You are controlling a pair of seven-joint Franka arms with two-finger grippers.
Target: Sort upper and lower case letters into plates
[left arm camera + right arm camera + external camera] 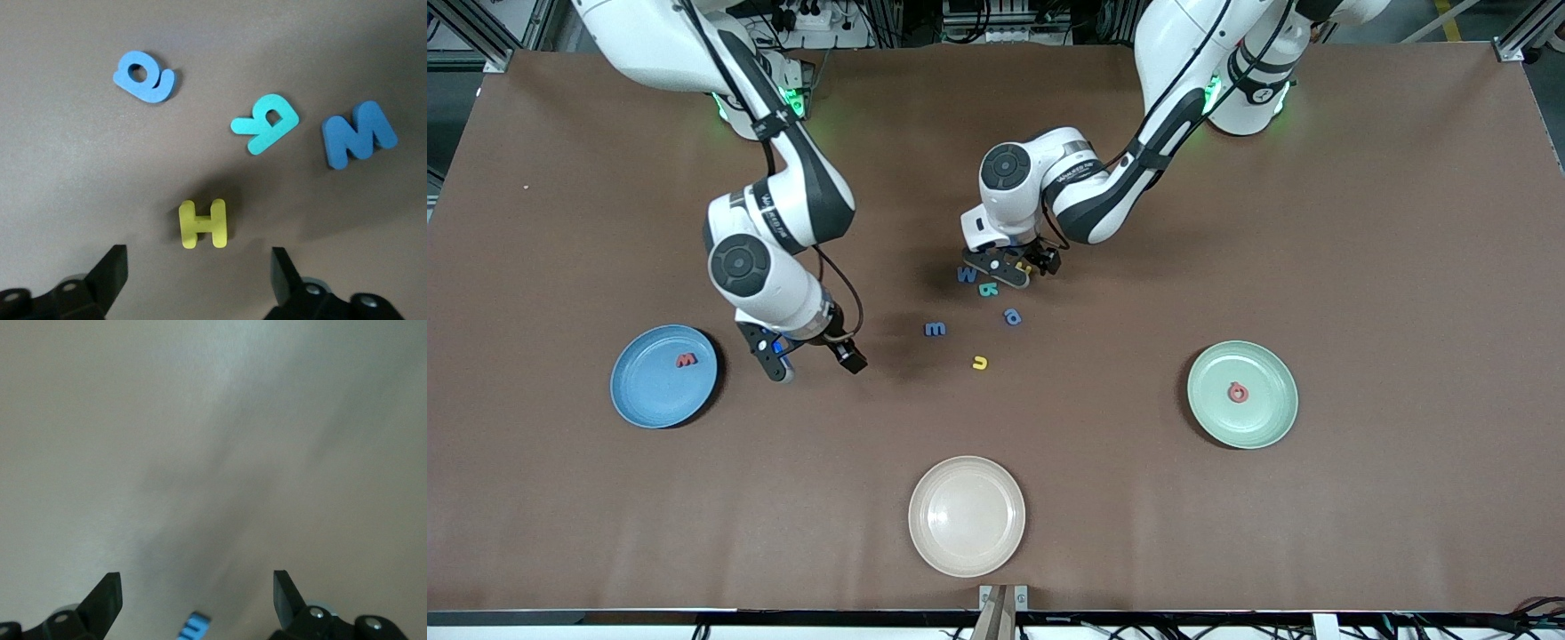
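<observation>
— Cream plate [967, 516] sits at the table's near edge. Left gripper [199, 270]?
— Fingers [110, 270] spread, yellow H [203, 223] just ahead between them, untouched; arm bent low mid-table.
— Right gripper [811, 360]?
— Spread, empty, beside the blue plate [649, 400].

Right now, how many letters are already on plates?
2: a red letter on the blue plate, another red letter on the green plate. The cream plate holds none.
</observation>
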